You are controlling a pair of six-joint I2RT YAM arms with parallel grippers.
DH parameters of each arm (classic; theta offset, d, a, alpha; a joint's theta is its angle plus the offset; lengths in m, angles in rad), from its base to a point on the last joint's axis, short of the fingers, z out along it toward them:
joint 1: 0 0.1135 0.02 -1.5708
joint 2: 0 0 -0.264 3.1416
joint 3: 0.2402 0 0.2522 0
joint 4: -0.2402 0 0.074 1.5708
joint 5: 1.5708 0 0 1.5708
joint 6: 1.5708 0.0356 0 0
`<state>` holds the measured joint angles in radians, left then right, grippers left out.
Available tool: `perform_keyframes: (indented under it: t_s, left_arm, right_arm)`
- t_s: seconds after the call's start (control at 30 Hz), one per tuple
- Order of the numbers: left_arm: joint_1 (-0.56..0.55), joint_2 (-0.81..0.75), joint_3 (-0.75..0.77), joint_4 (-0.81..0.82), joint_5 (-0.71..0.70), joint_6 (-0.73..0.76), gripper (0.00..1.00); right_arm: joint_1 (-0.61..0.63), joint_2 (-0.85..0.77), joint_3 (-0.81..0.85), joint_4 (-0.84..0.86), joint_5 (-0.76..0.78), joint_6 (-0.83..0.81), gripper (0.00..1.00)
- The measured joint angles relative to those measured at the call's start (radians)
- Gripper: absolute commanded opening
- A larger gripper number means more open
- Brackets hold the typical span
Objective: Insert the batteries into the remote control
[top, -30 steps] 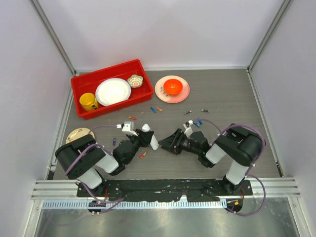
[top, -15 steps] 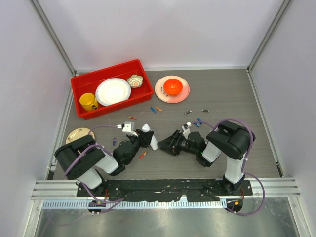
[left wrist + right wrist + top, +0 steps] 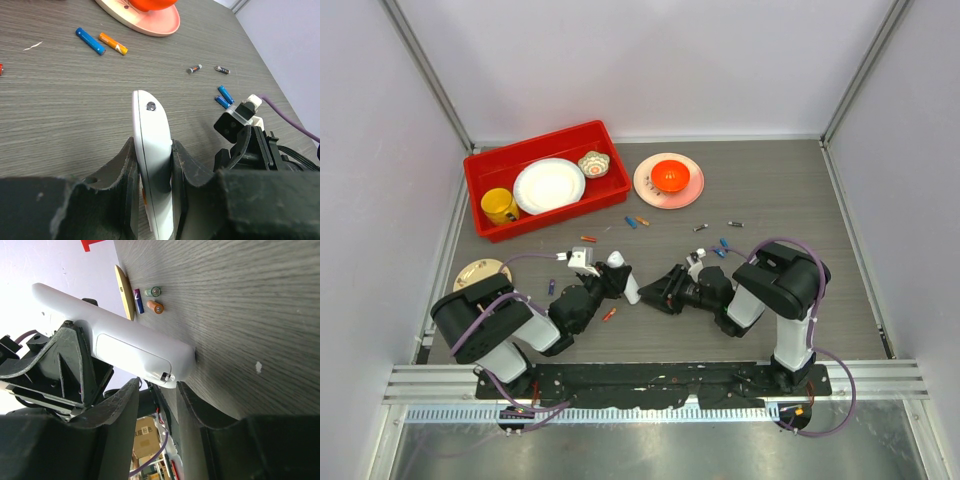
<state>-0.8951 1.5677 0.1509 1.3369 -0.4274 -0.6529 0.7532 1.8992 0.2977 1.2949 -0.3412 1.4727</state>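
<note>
Left claw (image 3: 154,165) is clenched on the remote control (image 3: 150,120), its 2 fingers pinching the slim white bar by its flat sides and propping it off the bench (image 3: 770,180), rounded tip up. The right wrist view gives the back of the bar, and the battery cover (image 3: 131,352) looks to sit flush in place, so my read is that the step in hand is getting the cover off, with no cell loaded yet. Right claw (image 3: 157,387) is right up at the remote's lower end, fingers about half spread and gripping nothing; whether a pad touches the plastic, I cannot tell. The batteries (image 3: 90,41) lie loose on the bench, blue and orange by the pink plate, more over by the right arm. Next move, as I judge it, calls for catching the small latch at the cover's edge while the left claw holds the bar steady against the pull.
</note>
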Motion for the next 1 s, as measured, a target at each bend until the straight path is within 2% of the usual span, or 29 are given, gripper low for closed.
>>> perform_keyframes:
  t_s: [0.53,0.87,1.0]
  left_arm:
    - [-0.007,0.0,0.0,0.001,-0.01,0.0,0.0]
    - [-0.007,0.0,-0.004,0.006,-0.011,-0.001,0.0]
    - [-0.007,0.0,-0.004,0.006,-0.011,-0.001,0.0]
  right_arm:
    - [0.011,0.035,0.013,0.007,0.017,0.018,0.31]
    - [0.011,0.039,0.013,0.014,0.023,0.027,0.32]
    - [0.011,0.039,0.014,0.013,0.026,0.027,0.27]
